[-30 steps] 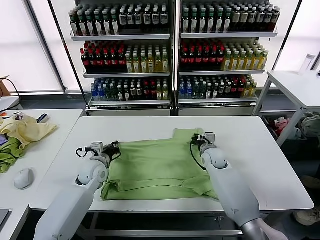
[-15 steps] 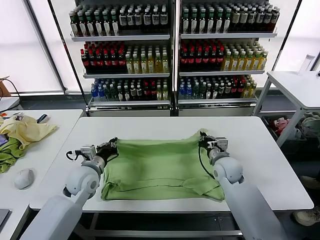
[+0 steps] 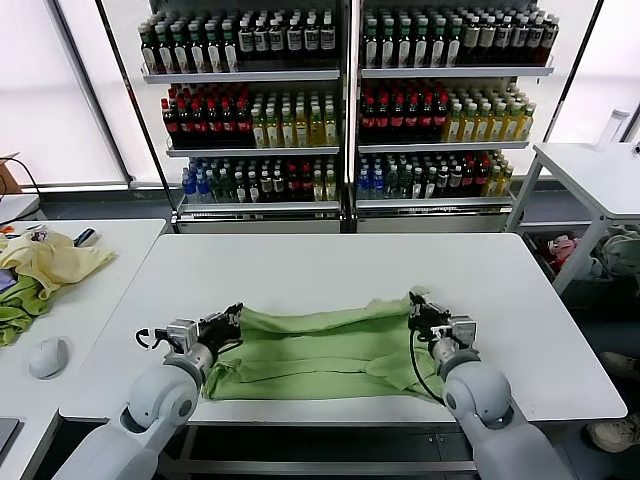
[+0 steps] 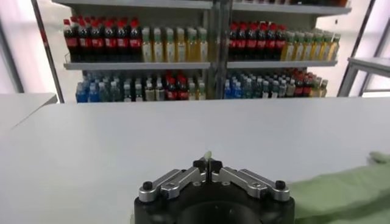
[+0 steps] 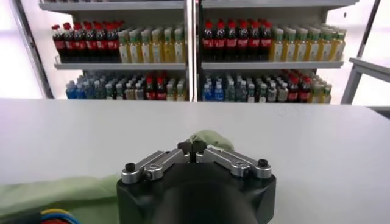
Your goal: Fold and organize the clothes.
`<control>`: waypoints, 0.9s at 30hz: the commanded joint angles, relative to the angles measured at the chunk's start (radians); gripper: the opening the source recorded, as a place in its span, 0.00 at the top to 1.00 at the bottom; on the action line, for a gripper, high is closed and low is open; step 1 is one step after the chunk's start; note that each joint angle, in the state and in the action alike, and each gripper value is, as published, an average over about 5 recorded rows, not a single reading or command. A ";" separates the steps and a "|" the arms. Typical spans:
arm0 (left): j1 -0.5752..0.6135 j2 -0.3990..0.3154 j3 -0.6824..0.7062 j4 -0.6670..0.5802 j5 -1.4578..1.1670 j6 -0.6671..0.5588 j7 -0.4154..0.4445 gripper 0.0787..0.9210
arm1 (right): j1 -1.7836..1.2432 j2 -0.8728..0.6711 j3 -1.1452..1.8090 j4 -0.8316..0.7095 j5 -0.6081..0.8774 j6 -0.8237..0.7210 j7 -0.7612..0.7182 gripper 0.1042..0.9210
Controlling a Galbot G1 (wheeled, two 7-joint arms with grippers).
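Note:
The clothes are one light green shirt (image 3: 325,352), lying in a flattened band near the front edge of the white table (image 3: 300,265). My left gripper (image 3: 226,321) is shut on the shirt's upper left corner; in the left wrist view a sliver of green cloth (image 4: 208,156) pokes out between the closed jaws of the left gripper (image 4: 208,164). My right gripper (image 3: 417,309) is shut on the upper right corner, and the right wrist view shows a green fold (image 5: 211,137) pinched in the right gripper (image 5: 192,147). The shirt's collar and print are hidden.
A side table at the left holds a pale yellow garment (image 3: 55,258), a darker green cloth (image 3: 14,312) and a mouse (image 3: 47,356). Shelves of bottles (image 3: 340,100) stand behind. Another white table (image 3: 595,170) is at the right.
Both grippers have drawn the shirt's far edge toward the table's front edge, carrying it over the lower part, so the shirt now shows as a much narrower band.

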 commanded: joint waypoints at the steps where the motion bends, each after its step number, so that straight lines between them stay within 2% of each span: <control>1: 0.041 0.003 0.002 -0.021 0.077 0.008 0.006 0.98 | -0.083 0.004 0.016 0.028 -0.028 -0.024 0.007 0.98; 3: 0.043 -0.001 0.006 -0.015 0.111 0.005 0.011 0.97 | -0.077 0.010 0.011 0.017 -0.040 -0.036 0.009 0.98; 7: 0.059 -0.012 0.009 -0.013 0.184 -0.005 0.013 0.86 | -0.077 0.016 0.004 0.023 -0.061 -0.045 0.008 0.92; 11: 0.083 -0.028 0.003 -0.025 0.271 -0.024 -0.004 0.73 | -0.097 0.015 0.006 0.059 -0.085 -0.042 0.007 0.78; 15: 0.123 -0.057 -0.027 -0.067 0.345 -0.045 -0.057 0.60 | -0.136 0.008 0.028 0.104 -0.109 -0.029 0.006 0.64; 21: 0.211 -0.150 -0.086 -0.125 0.429 -0.051 -0.158 0.39 | -0.206 0.008 0.069 0.166 -0.131 -0.008 0.003 0.43; 27: 0.297 -0.246 -0.100 -0.121 0.481 -0.049 -0.190 0.19 | -0.249 0.009 0.089 0.189 -0.136 0.004 0.004 0.22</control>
